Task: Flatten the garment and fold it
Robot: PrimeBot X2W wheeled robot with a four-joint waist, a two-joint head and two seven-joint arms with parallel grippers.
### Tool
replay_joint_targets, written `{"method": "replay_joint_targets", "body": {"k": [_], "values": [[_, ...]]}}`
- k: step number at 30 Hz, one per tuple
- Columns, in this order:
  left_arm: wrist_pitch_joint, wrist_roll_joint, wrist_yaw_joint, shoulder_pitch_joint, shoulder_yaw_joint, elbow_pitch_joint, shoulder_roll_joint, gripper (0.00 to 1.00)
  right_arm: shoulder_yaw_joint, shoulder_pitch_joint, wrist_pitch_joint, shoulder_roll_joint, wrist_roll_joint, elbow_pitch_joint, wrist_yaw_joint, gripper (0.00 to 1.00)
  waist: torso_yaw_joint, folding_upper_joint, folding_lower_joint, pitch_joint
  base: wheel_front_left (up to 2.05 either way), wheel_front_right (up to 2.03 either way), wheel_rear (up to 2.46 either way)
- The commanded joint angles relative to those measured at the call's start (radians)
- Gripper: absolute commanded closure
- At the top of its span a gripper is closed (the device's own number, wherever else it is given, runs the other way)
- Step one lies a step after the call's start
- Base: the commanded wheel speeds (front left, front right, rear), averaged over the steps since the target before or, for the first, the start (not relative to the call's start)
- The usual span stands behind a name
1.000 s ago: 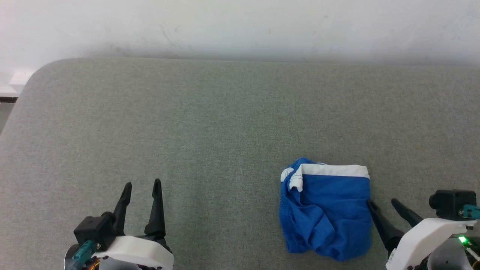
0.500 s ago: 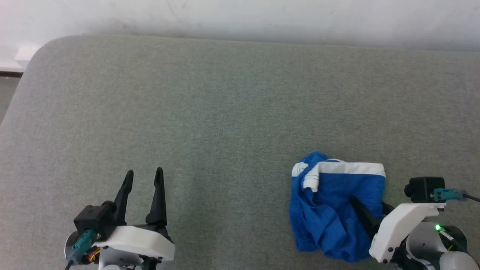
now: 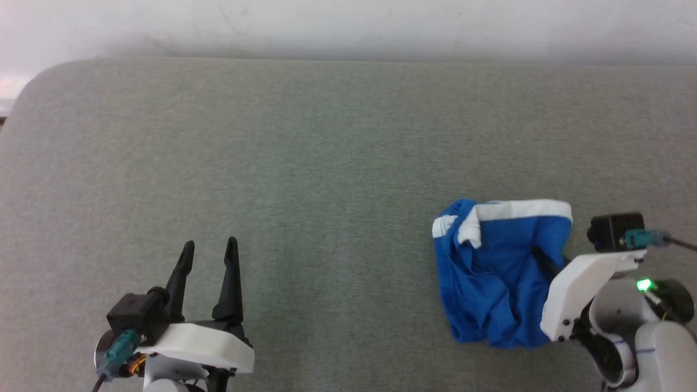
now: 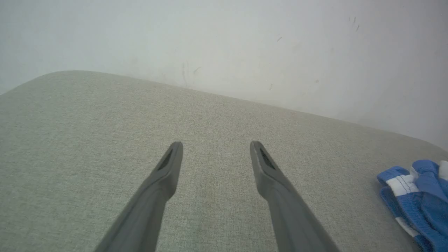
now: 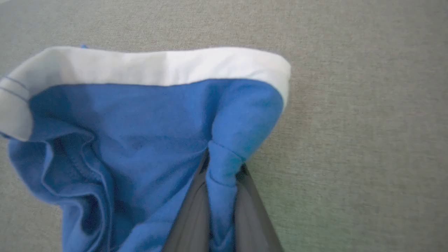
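White-banded royal-blue garment (image 3: 490, 283), grey-green woven surface (image 3: 326, 163), off-white wall (image 3: 348, 22)

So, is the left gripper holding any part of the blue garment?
No, the left gripper is open over the grey surface, and the garment lies apart from it.

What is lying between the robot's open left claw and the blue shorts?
Nothing. The head view shows bare grey fabric surface all the way from the left gripper to the garment.
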Motion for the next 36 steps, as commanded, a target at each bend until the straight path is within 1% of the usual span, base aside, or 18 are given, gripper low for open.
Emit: {"method": "replay_joint_targets", "body": {"k": [1,4,11,12,13,19,24,27,32,36], "values": [[-0.006,0.008,-0.002,-0.017,0.001,-0.007,0.004,0.00,0.003,-0.030,0.014,-0.021,-0.013,-0.013,-0.002,1.00,-0.045,-0.0001,-0.0001,0.001,0.00,0.00,0.00],[-0.002,0.014,0.002,-0.026,0.001,-0.025,0.011,0.00,0.021,-0.068,0.065,-0.084,-0.031,-0.034,-0.002,1.00,-0.080,-0.0001,-0.0001,0.022,0.00,0.00,0.00],[0.016,0.031,0.005,-0.072,0.013,-0.083,0.044,0.00,0.044,-0.142,0.169,-0.281,-0.050,-0.073,-0.002,1.00,-0.141,-0.0001,-0.0001,0.111,0.00,0.00,0.00],[0.019,0.034,0.005,-0.080,0.015,-0.093,0.050,0.00,0.043,-0.154,0.174,-0.310,-0.052,-0.078,-0.002,1.00,-0.148,-0.0001,-0.0001,0.127,0.00,0.00,0.00],[0.019,0.034,0.005,-0.080,0.015,-0.093,0.050,0.00,0.043,-0.154,0.174,-0.310,-0.052,-0.078,-0.002,1.00,-0.148,-0.0001,-0.0001,0.127,0.00,0.00,0.00],[0.036,0.052,0.015,-0.119,0.028,-0.159,0.077,0.00,0.030,-0.213,0.179,-0.473,-0.076,-0.070,-0.002,1.00,-0.179,-0.0001,-0.0001,0.217,0.00,0.00,0.00],[0.050,0.069,0.019,-0.150,0.035,-0.208,0.099,0.00,0.006,-0.241,0.161,-0.570,-0.103,-0.033,-0.002,1.00,-0.189,-0.0001,-0.0001,0.276,0.00,0.00,0.00],[0.052,0.078,0.021,-0.166,0.042,-0.229,0.111,0.00,-0.003,-0.254,0.140,-0.603,-0.119,-0.013,-0.002,1.00,-0.192,-0.0001,-0.0001,0.305,0.00,0.00,0.00],[0.046,0.097,0.024,-0.183,0.046,-0.248,0.125,0.00,-0.031,-0.277,0.101,-0.631,-0.165,0.025,-0.002,1.00,-0.194,-0.0001,-0.0001,0.343,0.00,0.00,0.00],[0.032,0.110,0.026,-0.196,0.046,-0.266,0.125,0.00,-0.053,-0.295,0.069,-0.646,-0.191,0.059,-0.002,1.00,-0.194,-0.0001,-0.0001,0.364,0.00,0.00,0.00]]}}
